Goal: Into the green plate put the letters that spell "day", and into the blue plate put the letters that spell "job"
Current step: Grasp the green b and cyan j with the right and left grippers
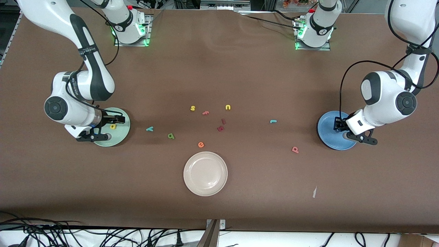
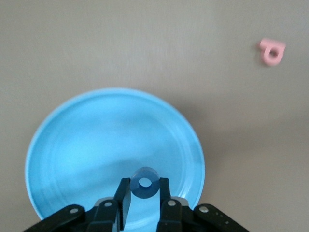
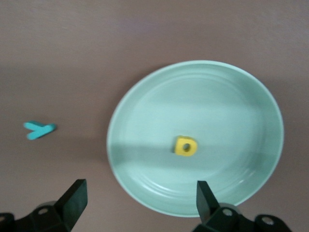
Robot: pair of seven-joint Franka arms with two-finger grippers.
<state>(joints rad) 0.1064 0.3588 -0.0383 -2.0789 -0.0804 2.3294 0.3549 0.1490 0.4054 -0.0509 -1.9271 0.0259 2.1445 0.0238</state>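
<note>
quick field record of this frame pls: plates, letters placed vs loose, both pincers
green plate: holds yellow d
blue plate: nothing lying in it yet
left pincer: over blue plate, shut on blue o
right pincer: over green plate, open, holding nothing
day letters loose on table: teal y, green a
job letters loose on table: teal j, pink b
white plate: nearest the front camera, no letters in it

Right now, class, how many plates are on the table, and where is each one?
3. The green plate lies at the right arm's end, the blue plate at the left arm's end, and the white plate between them, nearest the front camera. None seems hidden.
</note>
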